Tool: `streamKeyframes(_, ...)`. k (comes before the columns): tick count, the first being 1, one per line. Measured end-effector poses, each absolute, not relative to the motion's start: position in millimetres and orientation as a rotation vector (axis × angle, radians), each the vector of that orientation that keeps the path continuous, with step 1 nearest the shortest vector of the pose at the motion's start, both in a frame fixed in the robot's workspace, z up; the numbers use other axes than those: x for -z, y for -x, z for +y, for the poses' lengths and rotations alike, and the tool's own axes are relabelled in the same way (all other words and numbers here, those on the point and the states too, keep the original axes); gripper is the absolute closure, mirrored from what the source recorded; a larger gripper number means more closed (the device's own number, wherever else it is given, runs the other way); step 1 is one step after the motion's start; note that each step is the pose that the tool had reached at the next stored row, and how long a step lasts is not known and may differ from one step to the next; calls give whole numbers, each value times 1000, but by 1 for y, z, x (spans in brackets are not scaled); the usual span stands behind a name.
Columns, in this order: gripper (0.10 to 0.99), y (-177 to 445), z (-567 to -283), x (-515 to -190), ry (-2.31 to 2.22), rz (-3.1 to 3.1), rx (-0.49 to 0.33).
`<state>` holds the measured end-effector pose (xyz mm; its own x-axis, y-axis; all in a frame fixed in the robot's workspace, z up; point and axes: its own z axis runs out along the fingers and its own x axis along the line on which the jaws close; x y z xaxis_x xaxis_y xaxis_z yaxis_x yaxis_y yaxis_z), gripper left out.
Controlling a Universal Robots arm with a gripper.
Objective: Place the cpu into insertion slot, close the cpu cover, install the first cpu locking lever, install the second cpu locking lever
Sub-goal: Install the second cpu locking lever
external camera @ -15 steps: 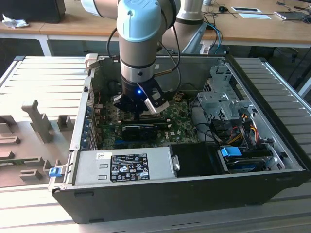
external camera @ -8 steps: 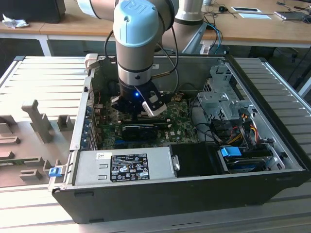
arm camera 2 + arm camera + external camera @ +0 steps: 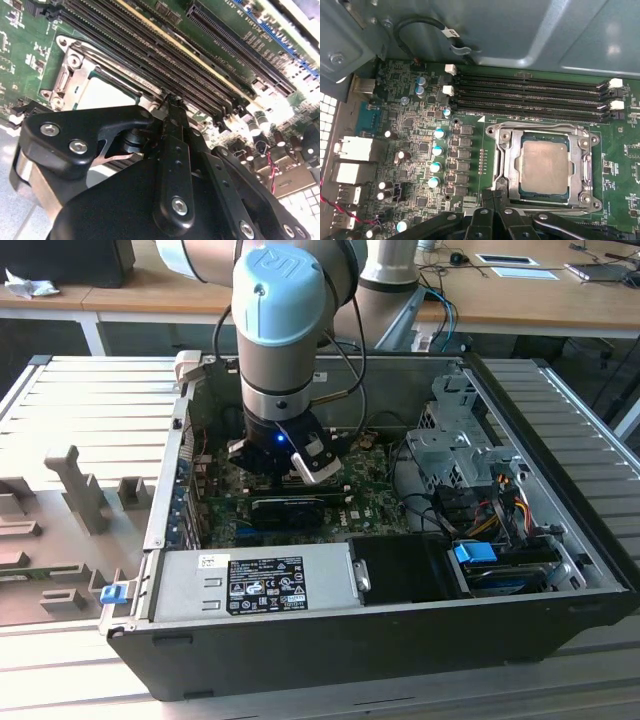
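Note:
The cpu, a flat grey-silver square, lies in the insertion slot on the green board. The cpu cover, a silvery frame with a square window, lies flat around the chip. My gripper hangs low just beside the socket's edge with its black fingers pressed together. In the second wrist view the gripper tip sits at the socket's corner, next to the pale cpu and the cover. In the exterior view the gripper reaches down into the open computer case.
Long black memory slots run beside the socket, with a row of capacitors on its other side. The case wall stands close behind. A power supply, a black block, a drive cage and cables crowd the case.

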<state>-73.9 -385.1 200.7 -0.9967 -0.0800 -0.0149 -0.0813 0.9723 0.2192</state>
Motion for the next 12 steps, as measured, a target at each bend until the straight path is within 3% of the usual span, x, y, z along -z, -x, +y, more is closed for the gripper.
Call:
streamKeyframes(6, 980, 75, -386, -198, 128, 3112, -362)
streamKeyframes(12, 980, 76, -386, -219, 128, 3112, -362)
